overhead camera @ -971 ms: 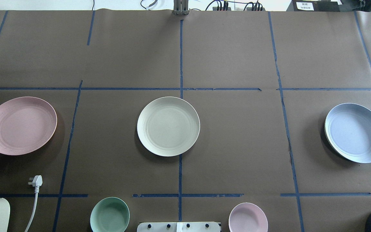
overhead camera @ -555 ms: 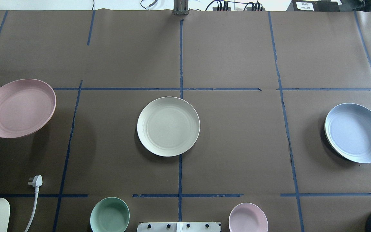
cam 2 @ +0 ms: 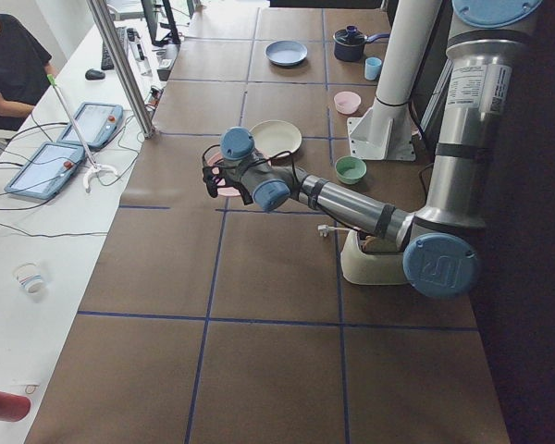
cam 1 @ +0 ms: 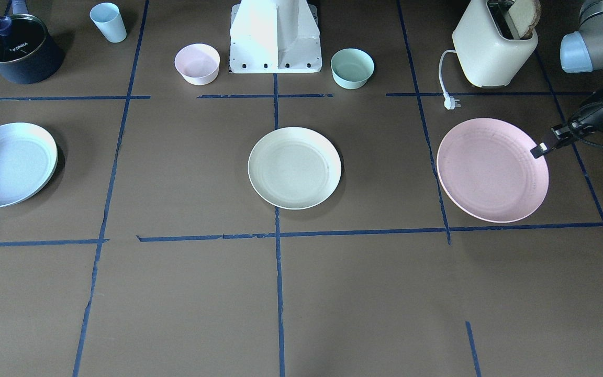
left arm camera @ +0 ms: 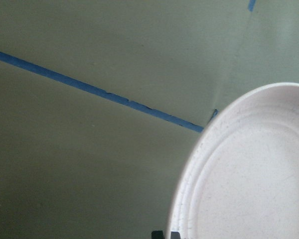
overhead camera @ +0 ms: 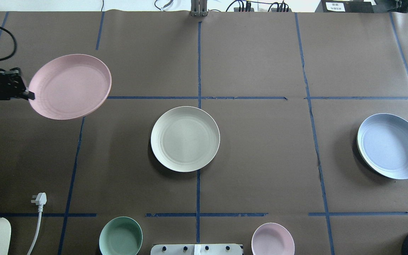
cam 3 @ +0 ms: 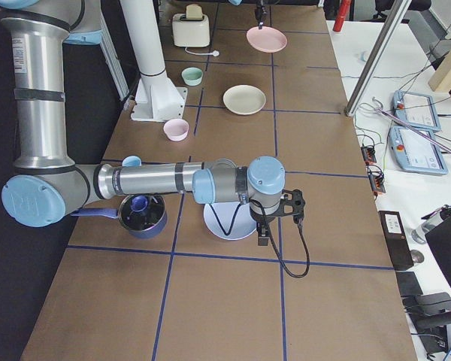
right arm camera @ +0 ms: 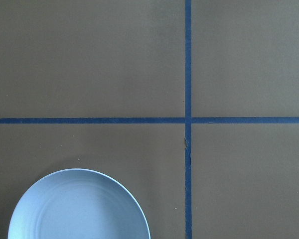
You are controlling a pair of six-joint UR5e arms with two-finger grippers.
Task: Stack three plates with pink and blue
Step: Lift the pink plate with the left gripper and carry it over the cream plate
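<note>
A brown paper-covered table [overhead camera: 260, 53], gridded with blue tape. The left gripper [overhead camera: 30, 95] was clamped on the outer rim of the pink plate [overhead camera: 70, 86], holding it above the table's left end. Pinched at one edge only, the plate could sag or slip before reaching the cream plate [overhead camera: 185, 139] at centre. The blue plate [overhead camera: 391, 146] lay at the far right, below the right gripper [cam 3: 263, 239]; that gripper's fingers were apart. The green bowl [overhead camera: 120, 236] and pink bowl [overhead camera: 273, 239] were empty. The toaster [cam 1: 495, 47] held bread.
</note>
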